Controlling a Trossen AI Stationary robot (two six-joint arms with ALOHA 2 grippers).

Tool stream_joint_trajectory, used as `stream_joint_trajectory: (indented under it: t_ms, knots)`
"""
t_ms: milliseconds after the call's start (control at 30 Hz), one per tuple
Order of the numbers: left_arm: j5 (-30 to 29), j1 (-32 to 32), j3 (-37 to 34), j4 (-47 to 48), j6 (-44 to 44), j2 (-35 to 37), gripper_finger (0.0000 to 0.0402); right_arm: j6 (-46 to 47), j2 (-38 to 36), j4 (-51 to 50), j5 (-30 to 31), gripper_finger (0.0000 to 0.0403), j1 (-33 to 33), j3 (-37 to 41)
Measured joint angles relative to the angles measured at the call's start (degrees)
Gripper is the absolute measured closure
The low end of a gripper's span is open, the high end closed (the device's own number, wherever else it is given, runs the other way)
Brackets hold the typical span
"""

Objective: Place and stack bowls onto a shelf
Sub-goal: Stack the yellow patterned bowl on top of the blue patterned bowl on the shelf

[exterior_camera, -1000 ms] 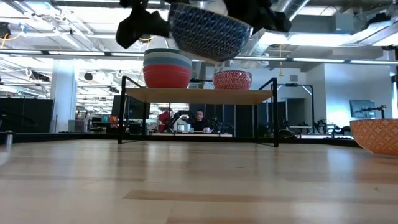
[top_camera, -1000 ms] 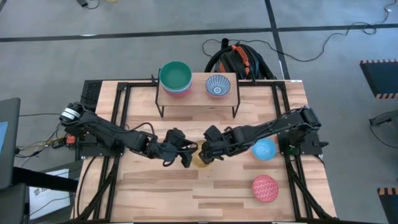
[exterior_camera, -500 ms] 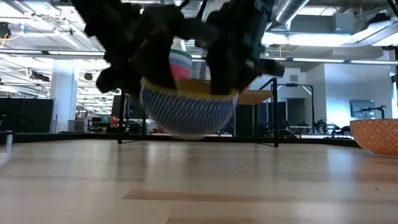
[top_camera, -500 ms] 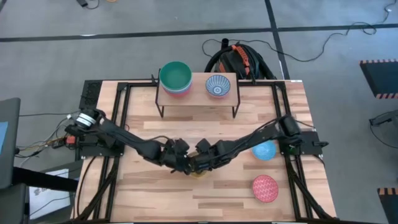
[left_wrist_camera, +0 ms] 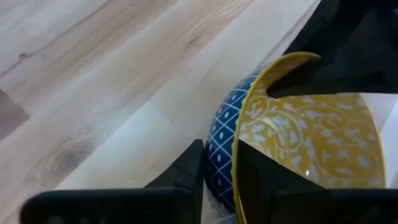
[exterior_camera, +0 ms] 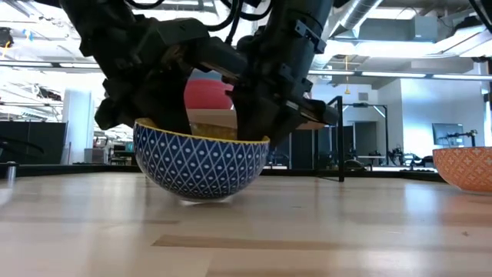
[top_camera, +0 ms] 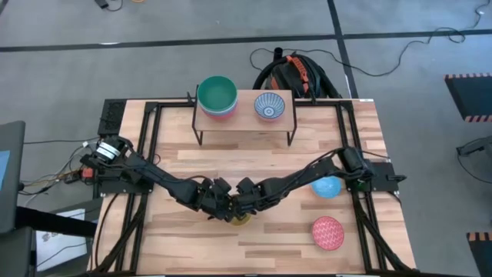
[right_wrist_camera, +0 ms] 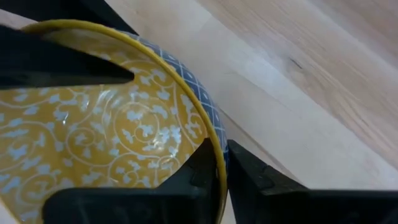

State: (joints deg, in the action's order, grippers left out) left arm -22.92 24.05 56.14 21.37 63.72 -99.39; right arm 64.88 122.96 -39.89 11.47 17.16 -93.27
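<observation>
Bowls number six: a stack (top_camera: 216, 95) and one patterned (top_camera: 269, 105) on the shelf (top_camera: 244, 115) at upper centre, two (top_camera: 327, 185) lower right, and the blue-patterned bowl (exterior_camera: 201, 165) at centre, pinched by both the left gripper (left_wrist_camera: 219, 180) and the right gripper (right_wrist_camera: 217, 171).

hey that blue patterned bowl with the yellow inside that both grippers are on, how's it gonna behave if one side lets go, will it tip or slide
The bowl probably rocks rather than topples: it sits upright on the table on a rounded underside. Its glossy inside suggests glazed ceramic, so likely rigid, fairly heavy and slippery. The left gripper and right gripper each pinch only the thin rim, so a one-sided lift would likely tilt it.
</observation>
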Motion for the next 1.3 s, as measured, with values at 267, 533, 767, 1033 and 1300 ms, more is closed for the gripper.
stream_joint_trajectory:
  t_ms: [267,533,767,1033,1300]
  knots:
    - [-0.1,0.0,0.0,-0.5,0.3,-0.2,0.0377,-1.7,-0.9,-4.8,-0.7,0.0281,0.0,0.1]
    - [0.4,0.3,-0.9,3.9,-0.3,-0.2,0.0388,-20.1,-8.0,-15.0,-0.2,0.0203,4.4,0.2]
    - [0.0,0.2,-0.3,6.5,-1.1,-0.1,0.0398,-21.7,-15.4,-16.2,11.6,0.0198,6.3,0.1]
    - [0.0,-1.5,-0.3,5.7,-3.1,-0.1,0.0399,-19.8,-20.6,-16.4,15.5,0.0210,5.0,0.1]
    - [-0.1,-4.0,1.0,5.7,-8.6,2.4,0.0400,-15.4,-28.4,-18.3,18.5,0.0212,5.0,0.2]
